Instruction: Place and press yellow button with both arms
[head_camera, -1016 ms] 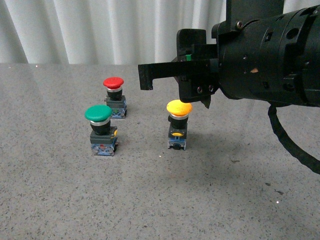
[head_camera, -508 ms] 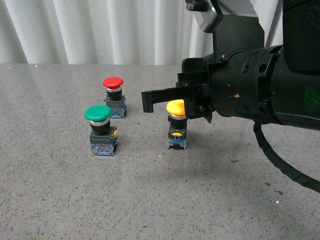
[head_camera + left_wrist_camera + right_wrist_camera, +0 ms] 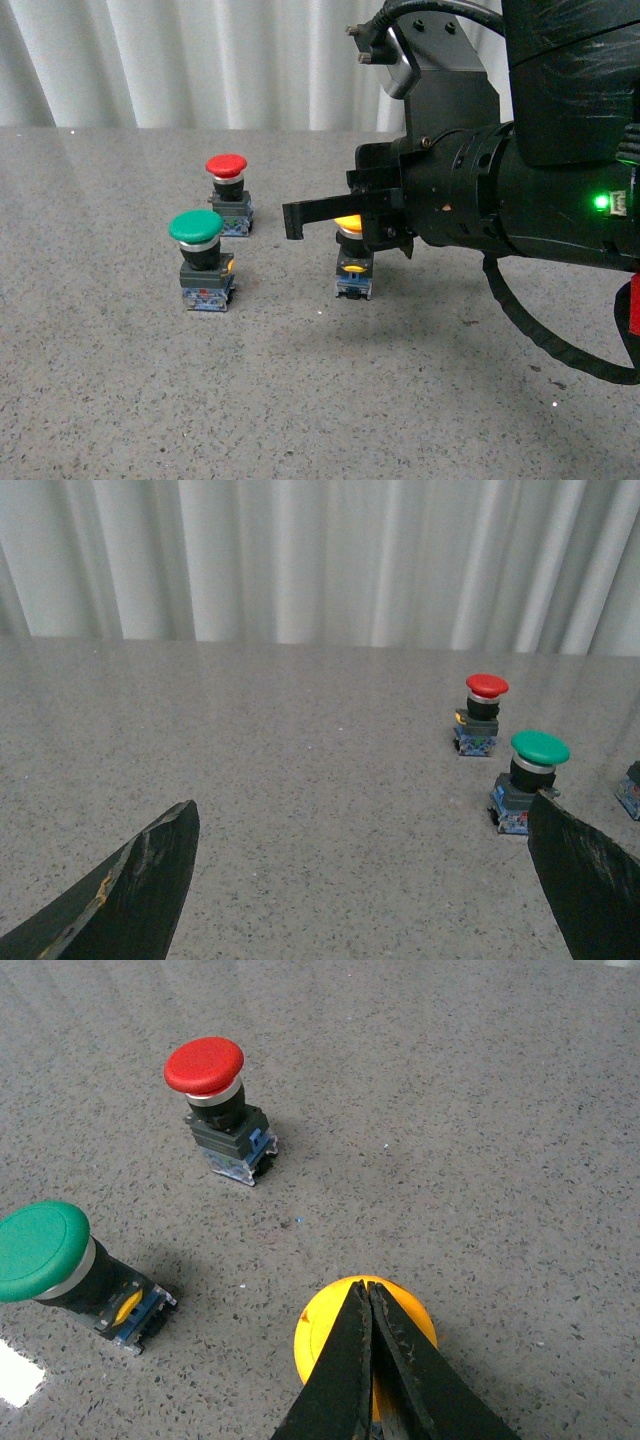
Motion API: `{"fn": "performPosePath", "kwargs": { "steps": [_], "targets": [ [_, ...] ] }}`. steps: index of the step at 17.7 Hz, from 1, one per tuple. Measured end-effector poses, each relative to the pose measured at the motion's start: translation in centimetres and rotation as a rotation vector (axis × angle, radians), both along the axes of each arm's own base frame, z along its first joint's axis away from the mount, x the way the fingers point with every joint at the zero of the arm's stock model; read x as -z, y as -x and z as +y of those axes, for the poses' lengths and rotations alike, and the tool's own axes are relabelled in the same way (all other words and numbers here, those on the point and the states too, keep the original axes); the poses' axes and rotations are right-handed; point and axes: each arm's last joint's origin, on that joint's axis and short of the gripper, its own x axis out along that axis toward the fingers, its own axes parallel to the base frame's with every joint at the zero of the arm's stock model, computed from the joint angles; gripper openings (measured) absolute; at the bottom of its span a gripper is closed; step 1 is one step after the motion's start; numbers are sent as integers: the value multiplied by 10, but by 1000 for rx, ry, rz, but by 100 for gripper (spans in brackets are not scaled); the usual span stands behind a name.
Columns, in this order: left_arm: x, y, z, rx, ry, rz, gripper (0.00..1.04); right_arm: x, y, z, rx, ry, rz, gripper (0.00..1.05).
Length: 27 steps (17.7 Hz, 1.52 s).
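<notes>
Already the placing half looks done: the yellow button (image 3: 354,262) stands upright on the desk (image 3: 300,400), on its own base, apart from the green button (image 3: 197,227) and the red button (image 3: 227,166) to its left. What you have left, as far as I can judge, is the press itself, and that looks close at hand. Your right pincer (image 3: 367,1290) has its two fingers together with nothing between them. In the right wrist view the joined tips lie over the far edge of the yellow cap. From the front you see the cap half hidden behind that pincer, at about the same height. Whether the tips touch the cap, or the cap is pushed down, you cannot tell.

Your right arm (image 3: 520,190) reaches in from the right, low over the desk, its forearm roughly level, with a green light (image 3: 601,202) lit on the housing. Your left arm is out of the front view. Your left pincer (image 3: 362,805) is spread wide and empty above bare desk. It looks toward the red and green buttons from well off to their side, so I judge it has no part in the press at this point.
</notes>
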Motion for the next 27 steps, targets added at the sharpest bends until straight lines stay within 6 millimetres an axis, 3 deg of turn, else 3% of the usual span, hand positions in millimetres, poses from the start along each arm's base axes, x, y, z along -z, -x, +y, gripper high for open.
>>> {"fn": "performPosePath", "kwargs": {
  "steps": [18, 21, 23, 27],
  "targets": [
    [0, 0, 0, 0, 0, 0, 98, 8, -4, 1, 1, 104, 64, 2],
    [0, 0, 0, 0, 0, 0, 98, 5, 1, 0, -37, 29, 2, 2],
    [0, 0, 0, 0, 0, 0, 98, -9, 6, 2, -52, -96, -89, 2],
    [0, 0, 0, 0, 0, 0, 98, -64, 16, -4, -36, -325, -258, 2]
  ]
}}
